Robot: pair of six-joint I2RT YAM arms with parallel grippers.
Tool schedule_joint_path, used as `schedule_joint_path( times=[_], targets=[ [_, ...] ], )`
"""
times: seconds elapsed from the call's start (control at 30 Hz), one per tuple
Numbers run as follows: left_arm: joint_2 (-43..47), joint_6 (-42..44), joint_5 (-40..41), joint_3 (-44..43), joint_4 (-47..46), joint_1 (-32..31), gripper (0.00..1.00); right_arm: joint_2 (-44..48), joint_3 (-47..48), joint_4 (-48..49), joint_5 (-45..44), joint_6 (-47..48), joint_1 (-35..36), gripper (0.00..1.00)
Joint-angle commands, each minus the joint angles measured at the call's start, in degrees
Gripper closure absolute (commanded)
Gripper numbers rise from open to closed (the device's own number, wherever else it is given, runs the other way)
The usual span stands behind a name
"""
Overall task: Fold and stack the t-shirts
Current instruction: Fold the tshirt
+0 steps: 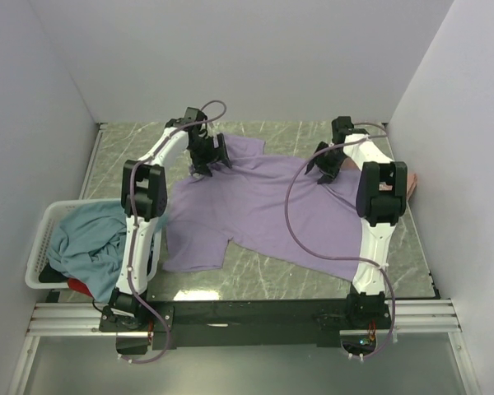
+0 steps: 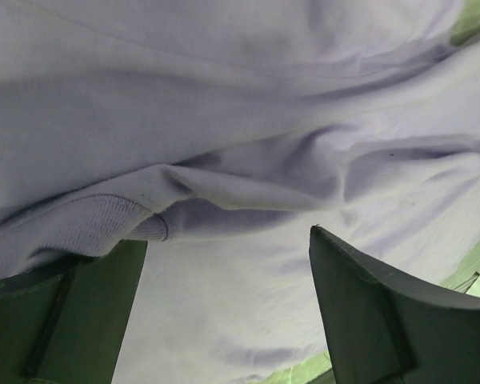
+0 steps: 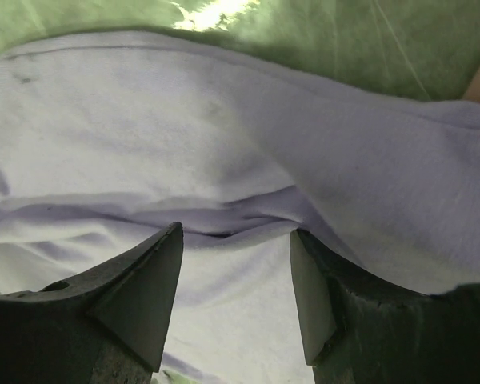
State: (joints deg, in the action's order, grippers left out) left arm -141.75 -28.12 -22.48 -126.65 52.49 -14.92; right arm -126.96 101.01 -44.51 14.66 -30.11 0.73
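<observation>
Purple shirt (image 1: 263,206) spread on tabletop (image 1: 329,276), far edge rumpled. Left fingers (image 2: 376,312) wide open over ribbed edge (image 2: 104,224); right fingers (image 3: 136,296) open astride fold (image 3: 232,228). Pinch deep, catch both layers, lift level.

lavender t-shirt (image 1: 263,206): its right side sits under the right arm (image 1: 383,197), so the hem corner there is out of sight. Its far-left corner is covered by the left gripper (image 1: 212,164); from overhead can't tell if the tips touch cloth. Same for the right gripper (image 1: 319,173) at its far-right edge. Right of it, the salmon-pink shirt (image 1: 414,183) is just a sliver past the arm, print too small to make out. Left of it, the red shirt (image 1: 80,286) is almost fully buried under the teal shirt (image 1: 86,243), and the basket (image 1: 39,247) interior is covered too. Wrist cams: lavender cloth runs off most edges, fingers (image 2: 368,312) cut off at the bottom, nearest cloth soft-focus
</observation>
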Motion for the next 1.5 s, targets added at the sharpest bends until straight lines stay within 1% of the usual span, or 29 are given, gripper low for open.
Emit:
schedule_joint_path(
  times=[0.0,0.17,0.33,0.43,0.47,0.53,0.57,0.63,0.67,0.73,0.77,0.9,1.03,1.17,1.33,1.47],
  targets=[
    [3.75,3.25,-2.48,2.36,-7.30,0.24,0.11,0.13,4.80,-1.90,1.60,0.75,-0.47,0.37],
    [8.15,3.33,-2.57,1.59,-7.31,0.24,0.11,3.29,3.94,-0.40,6.34,0.84,-0.47,0.37],
    [14.13,2.81,-2.39,3.59,-7.92,0.15,0.11,8.90,0.16,1.09,7.76,0.75,-0.47,0.37],
    [17.82,1.67,-2.66,8.86,-9.33,-0.11,0.11,12.33,-5.71,2.06,7.50,0.84,-0.12,0.37],
    [18.70,1.66,-2.31,11.83,-9.42,-0.29,0.11,13.22,-7.04,2.23,7.23,0.75,0.14,0.37],
    [20.98,1.84,-1.26,15.10,-9.60,-0.99,0.11,15.59,-10.90,2.94,6.44,0.93,1.11,0.37],
    [21.69,1.75,-0.90,18.34,-9.51,-1.16,0.11,16.38,-12.40,3.37,6.00,0.93,1.46,0.37],
    [23.53,1.14,-0.37,21.69,-9.34,-1.52,0.11,18.48,-16.78,4.60,5.56,0.67,2.43,0.37],
    [24.15,0.88,-0.37,25.28,-9.68,-1.52,0.11,19.11,-18.29,5.13,5.56,0.23,2.61,0.37],
    [26.34,0.08,0.15,28.98,-10.56,-1.52,0.11,21.04,-22.67,6.88,5.47,-0.21,3.04,0.37],
    [27.14,-0.09,1.03,32.40,-11.09,-1.52,0.11,21.74,-24.01,7.33,5.30,-0.56,3.22,0.37],
    [30.04,-0.79,4.27,38.22,-11.01,-1.52,0.11,24.30,-30.07,9.61,4.33,-1.01,3.40,0.37],
    [30.57,-1.15,8.50,41.83,-10.31,-1.43,0.10,25.97,-34.99,10.85,3.19,-1.27,3.31,0.37],
    [30.49,-0.97,12.37,43.59,-10.13,-1.43,0.10,25.62,-36.06,11.03,1.52,-1.09,3.22,0.38],
    [28.29,-0.45,13.60,43.60,-11.53,-1.43,0.10,23.69,-36.58,11.64,0.02,-0.92,2.70,0.38],
    [25.05,0.87,14.65,41.49,-12.32,-1.78,0.10,22.37,-36.76,11.90,-0.24,-0.66,1.38,0.38]
  ],
)
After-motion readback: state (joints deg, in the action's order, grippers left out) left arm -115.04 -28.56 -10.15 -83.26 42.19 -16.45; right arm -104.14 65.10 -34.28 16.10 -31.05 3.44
